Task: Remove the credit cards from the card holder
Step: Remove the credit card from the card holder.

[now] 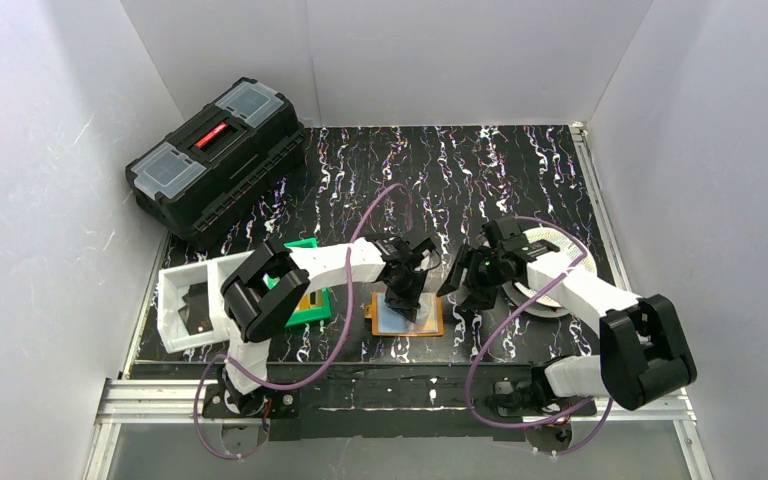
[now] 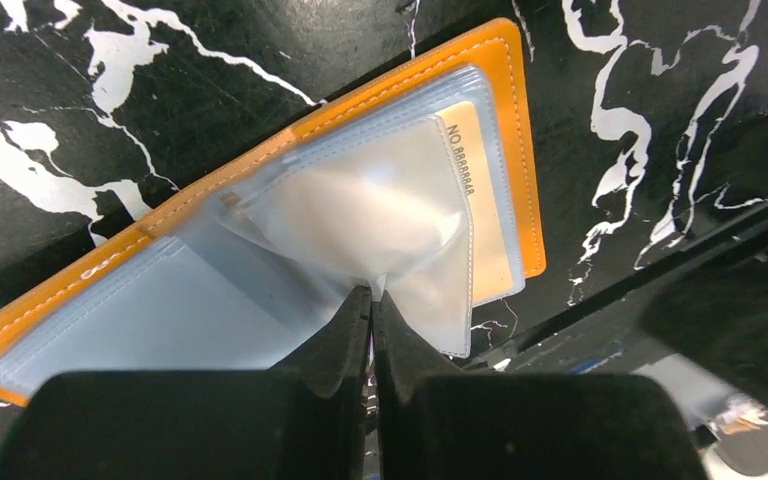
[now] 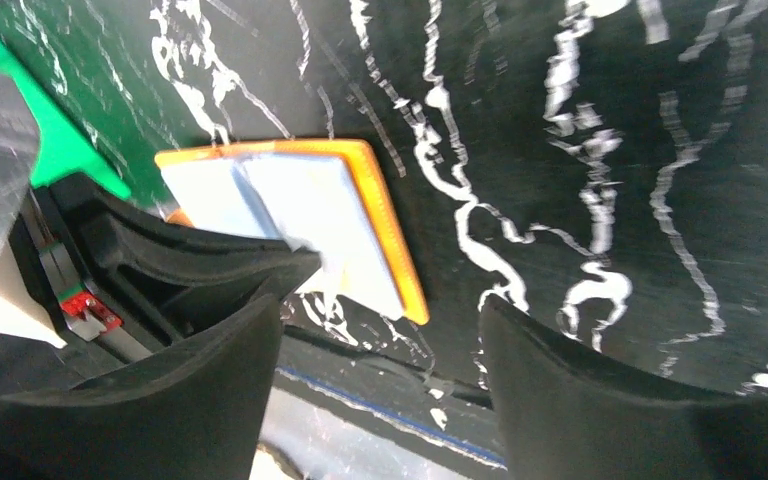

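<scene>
Your card holder (image 2: 520, 130) has an orange, leather-like cover, smooth with a faint sheen and stitched along the edge. Its inner sleeves (image 2: 360, 210) are soft clear plastic, cloudy and glossy, with a pale gold plastic card (image 2: 488, 200) showing through them. The table (image 2: 210, 60) under it looks to you like a smooth, slightly shiny black sheet printed with white marble veins. The fingers of your left end effector (image 2: 372, 300) and right end effector (image 3: 380, 330) are matt black, the toolbox (image 1: 218, 160) is hard black plastic with clear lids, and the bin (image 1: 322, 308) is green plastic.
</scene>
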Robot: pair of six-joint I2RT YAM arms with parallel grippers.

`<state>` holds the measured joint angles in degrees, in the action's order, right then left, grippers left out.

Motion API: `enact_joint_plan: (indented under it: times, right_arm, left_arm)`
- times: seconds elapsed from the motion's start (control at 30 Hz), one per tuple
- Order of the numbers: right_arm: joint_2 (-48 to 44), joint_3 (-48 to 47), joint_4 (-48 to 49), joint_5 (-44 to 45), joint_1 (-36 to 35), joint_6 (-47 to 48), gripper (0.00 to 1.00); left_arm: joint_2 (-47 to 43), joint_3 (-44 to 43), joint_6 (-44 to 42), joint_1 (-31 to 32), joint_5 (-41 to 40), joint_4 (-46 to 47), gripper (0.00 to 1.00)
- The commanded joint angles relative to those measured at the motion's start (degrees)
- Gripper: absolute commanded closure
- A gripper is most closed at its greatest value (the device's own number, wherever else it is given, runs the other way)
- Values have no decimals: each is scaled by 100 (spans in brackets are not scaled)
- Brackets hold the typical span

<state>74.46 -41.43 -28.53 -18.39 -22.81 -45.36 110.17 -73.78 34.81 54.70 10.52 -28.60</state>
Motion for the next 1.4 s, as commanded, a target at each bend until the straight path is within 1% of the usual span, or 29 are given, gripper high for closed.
enact_joint_plan:
  times: [0.0, 0.1, 0.17, 0.3, 0.43, 0.5, 0.63, 0.73, 0.93, 1.1, 1.17, 1.3, 1.37]
  right_arm:
    - [267, -74, 519, -545, -357, -411, 34]
    - [482, -26, 664, -648, -525, -595, 46]
    - [579, 1, 762, -682, -623, -682, 51]
    - [825, -16, 892, -669, -881, -815, 56]
    - [1099, 61, 972, -657, -898, -773, 57]
    - [1262, 131, 1128, -735, -901, -788, 60]
    - [1502, 152, 1336, -819, -910, -859, 68]
    - [1534, 176, 1368, -828, -914, -864, 72]
    - [1465, 169, 1297, -687, -917, -858, 89]
    - [1200, 139, 1149, -403, -910, -781, 99]
    - [1114, 72, 1012, -284, -910, -698, 99]
    - [913, -42, 767, -21, -910, -624, 99]
    - [817, -92, 647, 95, -906, -594, 99]
  left_arm:
    - [14, 474, 182, -93, 214, 367, 100]
    - [-14, 585, 237, -130, 333, 492, 100]
    - [-38, 635, 242, -150, 363, 516, 100]
    - [-48, 658, 238, -186, 423, 534, 100]
    - [-48, 730, 238, -196, 486, 591, 100]
    - [-57, 718, 245, -196, 518, 601, 100]
    - [-99, 715, 240, -195, 617, 627, 100]
    - [-127, 692, 234, -204, 643, 632, 100]
    - [-245, 654, 250, -230, 669, 559, 100]
    - [-478, 535, 289, -264, 532, 303, 83]
    - [-614, 495, 265, -301, 431, 190, 78]
    - [-930, 508, 229, -406, 280, 58, 73]
    - [-1090, 577, 199, -478, 196, -15, 73]
